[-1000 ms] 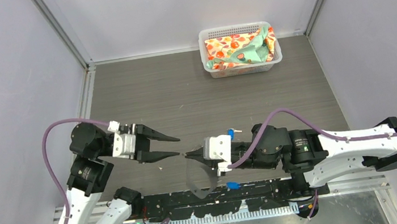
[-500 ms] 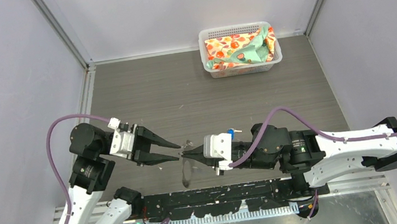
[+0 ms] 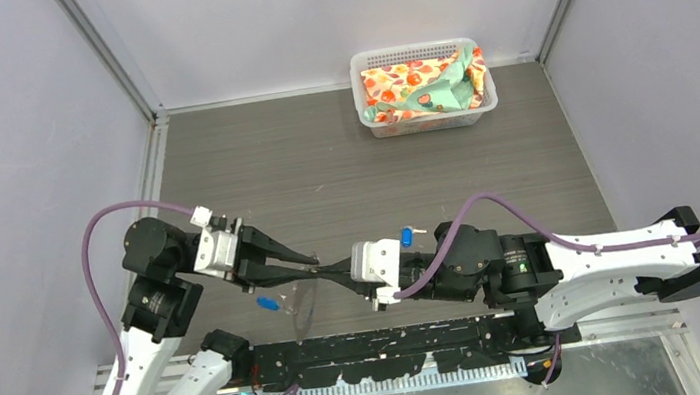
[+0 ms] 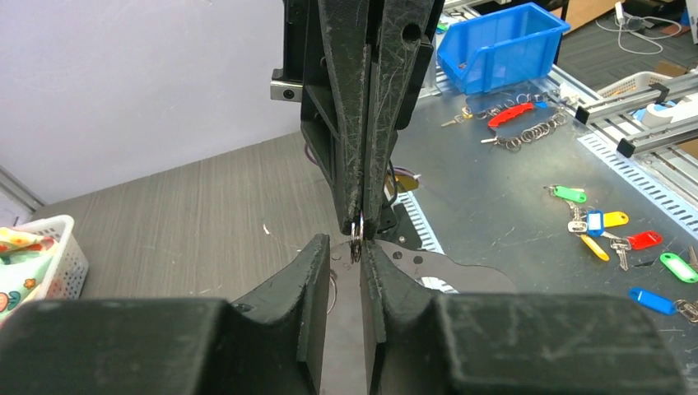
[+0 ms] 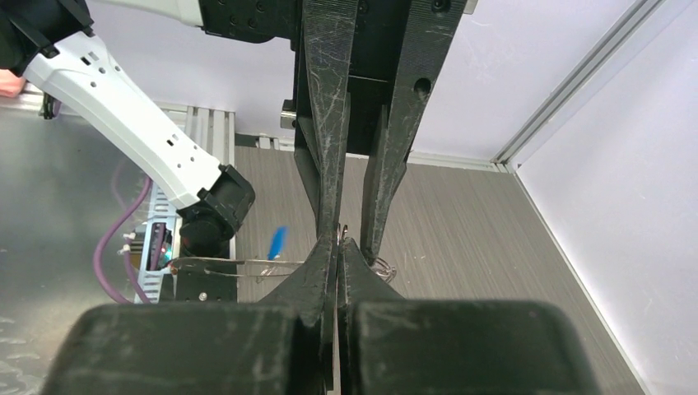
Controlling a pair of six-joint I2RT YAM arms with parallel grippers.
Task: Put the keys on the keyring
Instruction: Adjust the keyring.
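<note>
My right gripper (image 3: 320,267) is shut on the keyring, pinching a small silver ring (image 4: 356,237) at its tips (image 5: 337,244). The large thin flat plate (image 3: 302,310) hangs below and to the left, seen edge-on in the right wrist view (image 5: 216,263). One blue-headed key (image 3: 265,304) dangles on it and also shows in the right wrist view (image 5: 277,243). The second blue key (image 3: 407,236) lies on the table behind my right wrist. My left gripper (image 3: 310,265) is open, its fingertips (image 4: 346,247) straddling the right gripper's tip and the pinched ring.
A white basket (image 3: 374,126) with patterned cloth stands at the back. A black rail (image 3: 414,343) runs along the front edge. A blue bin (image 4: 502,37) and coloured key tags sit on the metal bench beyond.
My right gripper has moved left until its tip sits between the left fingers. The flat plate and its blue key swung from under the right gripper to the left. The left gripper barely moved.
</note>
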